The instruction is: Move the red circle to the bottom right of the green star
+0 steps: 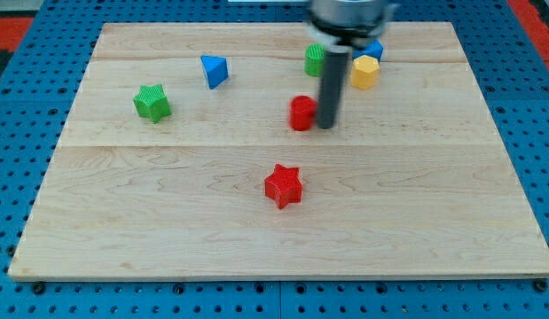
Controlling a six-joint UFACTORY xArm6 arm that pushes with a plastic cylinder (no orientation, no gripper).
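Note:
The red circle (301, 113) lies a little above the board's middle. My tip (327, 126) stands right against its right side, touching or nearly so. The green star (152, 102) lies far to the view's left, at about the same height as the red circle. The rod rises from the tip toward the view's top and hides part of the blocks behind it.
A red star (283, 185) lies below the red circle. A blue triangle (215, 70) sits right of the green star. A green block (315, 59), a yellow hexagon (364, 72) and a partly hidden blue block (374, 50) cluster near the rod at the top.

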